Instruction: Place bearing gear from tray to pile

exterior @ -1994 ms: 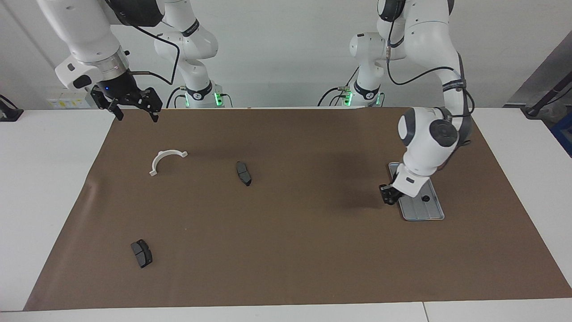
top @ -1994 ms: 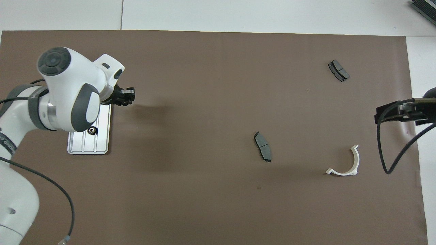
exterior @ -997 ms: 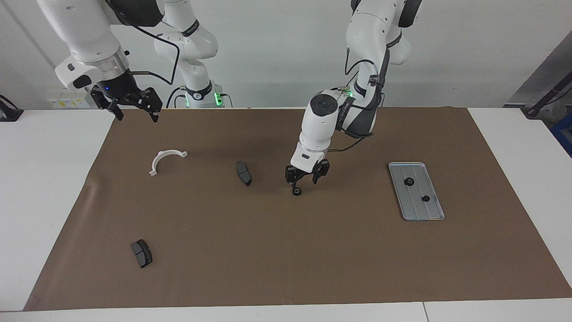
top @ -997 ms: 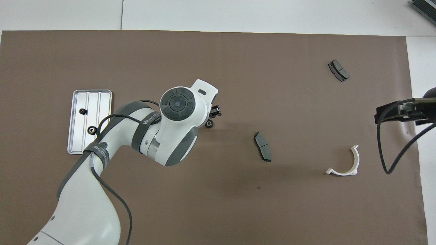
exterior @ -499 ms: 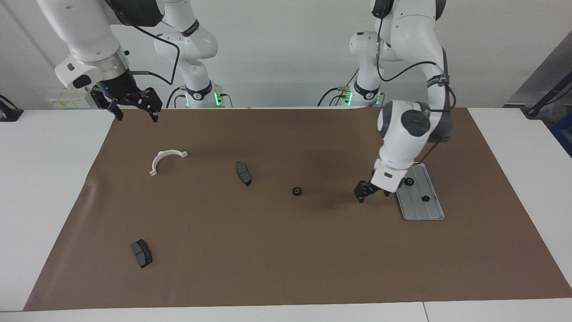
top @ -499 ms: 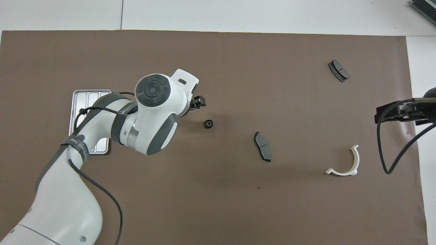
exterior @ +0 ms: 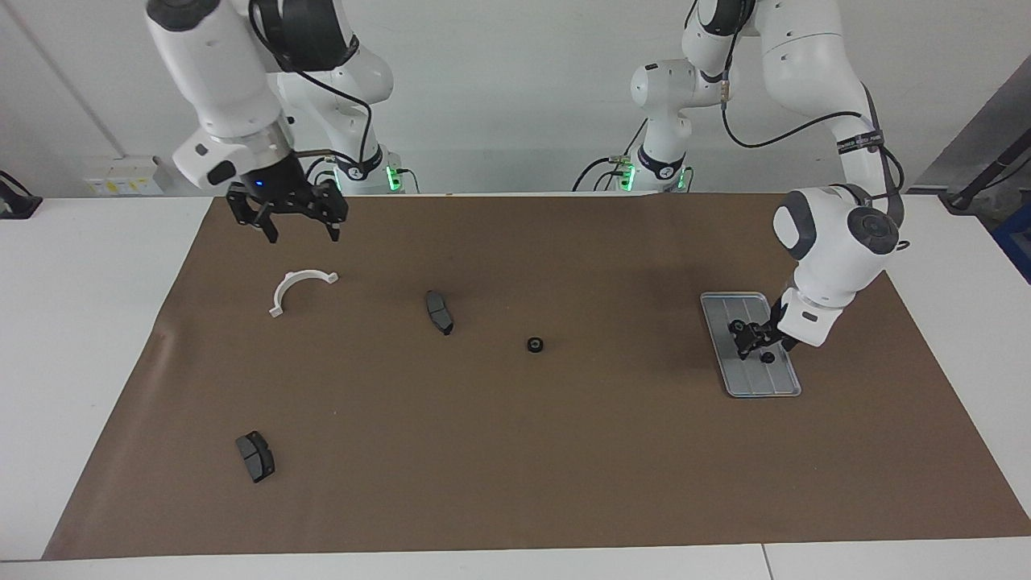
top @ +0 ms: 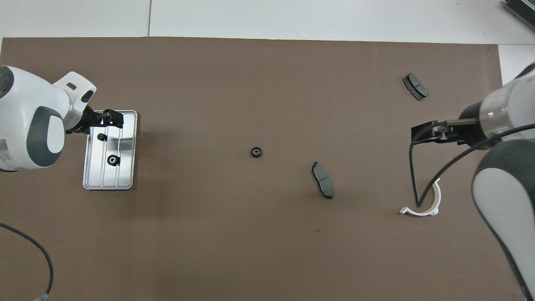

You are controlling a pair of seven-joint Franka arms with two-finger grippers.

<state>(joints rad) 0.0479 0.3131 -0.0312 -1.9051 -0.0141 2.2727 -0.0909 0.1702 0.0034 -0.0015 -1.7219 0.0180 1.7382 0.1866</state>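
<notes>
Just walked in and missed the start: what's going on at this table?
The robot is moving small black gears off a metal tray. One gear already lies on the brown mat beside a brake pad; two remain on the tray. The left claw is open, low over the tray. The right claw, open, hangs near the white half-ring.

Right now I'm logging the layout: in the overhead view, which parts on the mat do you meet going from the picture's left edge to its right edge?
tray with two small black bearing gears on it → lone bearing gear → brake pad → brake pad nearer the top edge, white half-ring bracket
</notes>
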